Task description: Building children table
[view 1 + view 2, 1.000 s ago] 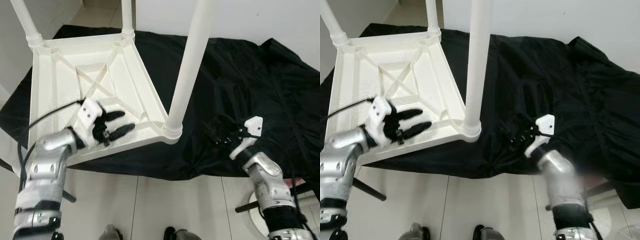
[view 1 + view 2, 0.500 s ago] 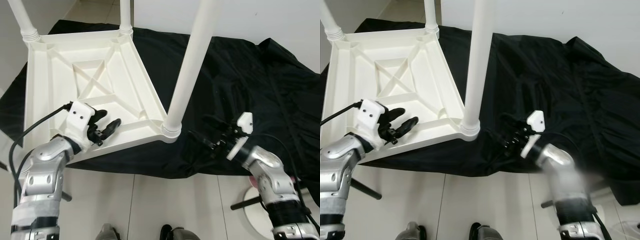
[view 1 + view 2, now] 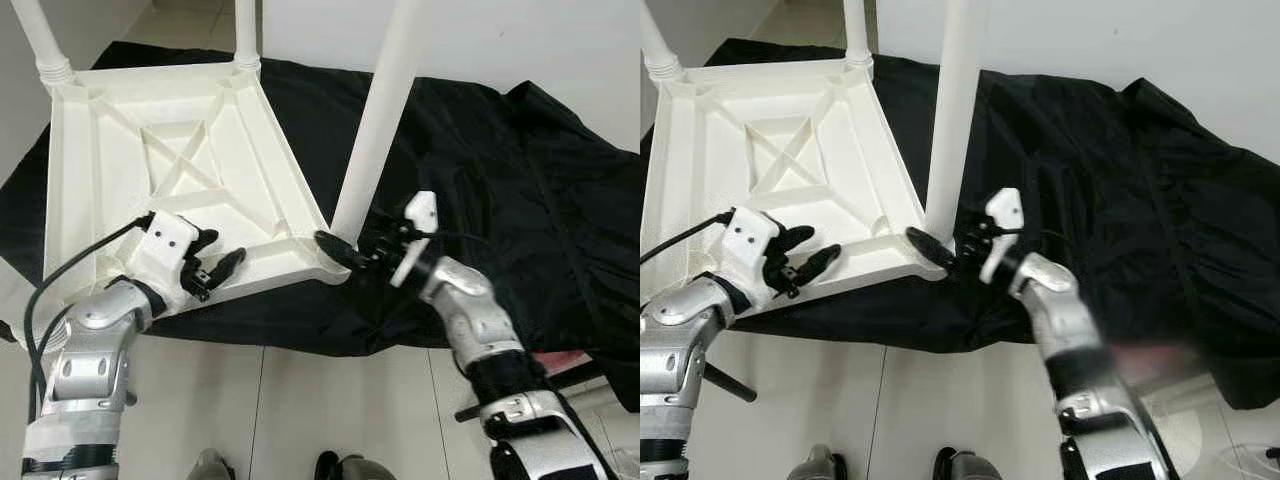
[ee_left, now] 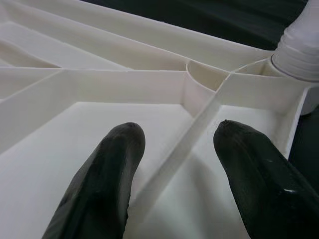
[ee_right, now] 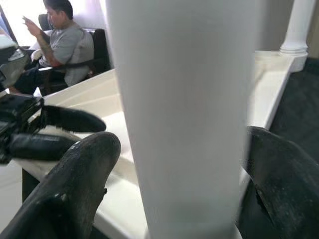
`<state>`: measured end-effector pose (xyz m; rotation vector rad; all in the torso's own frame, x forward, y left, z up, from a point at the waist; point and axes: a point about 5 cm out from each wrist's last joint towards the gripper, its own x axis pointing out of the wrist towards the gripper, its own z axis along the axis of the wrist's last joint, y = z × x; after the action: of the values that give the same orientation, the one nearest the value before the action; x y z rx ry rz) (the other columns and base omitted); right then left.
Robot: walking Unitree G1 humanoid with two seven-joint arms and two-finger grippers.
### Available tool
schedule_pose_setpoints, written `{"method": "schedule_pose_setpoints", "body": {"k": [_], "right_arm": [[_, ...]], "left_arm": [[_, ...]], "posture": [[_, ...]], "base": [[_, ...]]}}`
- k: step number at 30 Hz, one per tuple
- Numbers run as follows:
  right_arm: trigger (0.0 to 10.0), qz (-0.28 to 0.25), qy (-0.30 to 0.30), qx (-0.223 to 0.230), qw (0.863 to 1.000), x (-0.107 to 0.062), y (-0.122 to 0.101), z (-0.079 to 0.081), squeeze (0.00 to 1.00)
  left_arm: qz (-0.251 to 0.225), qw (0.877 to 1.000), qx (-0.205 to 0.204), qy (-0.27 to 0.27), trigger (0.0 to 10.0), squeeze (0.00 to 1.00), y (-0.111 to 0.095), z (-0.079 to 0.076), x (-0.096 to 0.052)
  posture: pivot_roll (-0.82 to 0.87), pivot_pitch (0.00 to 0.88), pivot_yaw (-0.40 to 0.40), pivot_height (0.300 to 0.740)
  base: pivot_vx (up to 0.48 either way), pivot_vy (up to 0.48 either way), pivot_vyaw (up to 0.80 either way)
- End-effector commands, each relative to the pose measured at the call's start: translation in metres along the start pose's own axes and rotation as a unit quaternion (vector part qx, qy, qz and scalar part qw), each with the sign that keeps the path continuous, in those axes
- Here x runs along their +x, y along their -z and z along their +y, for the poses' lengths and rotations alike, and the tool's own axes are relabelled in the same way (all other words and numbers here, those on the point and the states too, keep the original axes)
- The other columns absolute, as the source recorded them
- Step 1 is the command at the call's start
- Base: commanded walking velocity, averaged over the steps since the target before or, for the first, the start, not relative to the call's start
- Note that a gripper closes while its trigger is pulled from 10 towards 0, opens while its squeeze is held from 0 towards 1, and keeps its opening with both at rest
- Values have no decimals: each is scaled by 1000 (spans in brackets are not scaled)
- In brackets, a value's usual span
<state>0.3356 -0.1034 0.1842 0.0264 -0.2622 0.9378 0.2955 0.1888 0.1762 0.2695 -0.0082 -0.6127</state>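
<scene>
White plastic table [image 3: 150, 170] lay upside down on black cloth [image 3: 520, 180] (legs up). Right gripper [image 3: 345, 252], spread, hugged the five-o'clock leg [image 3: 375, 130]; left gripper [image 3: 212, 268], spread, straddled a rib, probably steadying.

Both grippers — left [image 3: 215, 268], right [image 3: 345, 248] — fingers spread

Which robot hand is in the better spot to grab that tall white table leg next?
The right. The right gripper has its open fingers on either side of the near table leg, low down by its base. The left gripper is open over the upturned tabletop, away from that leg.
</scene>
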Motion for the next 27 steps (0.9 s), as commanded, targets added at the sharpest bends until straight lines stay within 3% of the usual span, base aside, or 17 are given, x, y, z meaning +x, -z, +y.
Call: {"method": "schedule_pose_setpoints", "body": {"k": [1, 6, 7, 8, 9, 10, 19, 23, 27], "right_arm": [[10000, 4, 25, -1, 1000, 2, 3, -2, 0], [10000, -2, 64, 13, 998, 8, 6, -1, 0], [2863, -4, 94, 14, 995, 7, 8, -1, 0], [1059, -6, 123, 15, 992, 5, 10, -3, 0], [1059, -8, 142, 15, 990, 3, 11, -4, 0], [0, -8, 163, 25, 986, 0, 13, -7, 0], [0, -16, 237, 16, 971, -16, 13, -22, 0], [0, -19, 277, 5, 961, -37, 11, -30, 0], [0, -22, 300, -1, 954, -43, 10, -33, 0]], "left_arm": [[3, 999, -2, -42, 10000, 0, -1, 0, 1], [3, 999, -1, -45, 10000, 0, -2, 0, 1], [4, 999, -1, -48, 10000, 0, -2, 0, 0], [5, 999, 0, -51, 10000, 0, -2, 1, -1], [6, 999, 0, -53, 10000, 0, -2, 2, -2], [8, 999, 1, -54, 10000, 0, -1, 2, -3], [13, 999, 2, -43, 10000, 0, -1, 0, -4], [15, 999, 13, -27, 10000, 0, -3, -1, -2], [14, 999, 16, -24, 10000, 0, -4, 0, -1]], "posture": [[110, 115, -106, 740], [113, 116, -108, 740], [116, 118, -111, 740], [117, 121, -111, 740], [117, 121, -111, 740], [117, 121, -111, 740], [105, 128, -100, 740], [97, 129, -93, 740], [94, 129, -93, 740]], "base": [[0, 0, 0], [0, 0, 0], [0, 0, 0], [0, 0, 0], [0, 0, 0], [0, 0, 0], [0, 0, 0], [0, 0, 0], [0, 0, 0]]}}
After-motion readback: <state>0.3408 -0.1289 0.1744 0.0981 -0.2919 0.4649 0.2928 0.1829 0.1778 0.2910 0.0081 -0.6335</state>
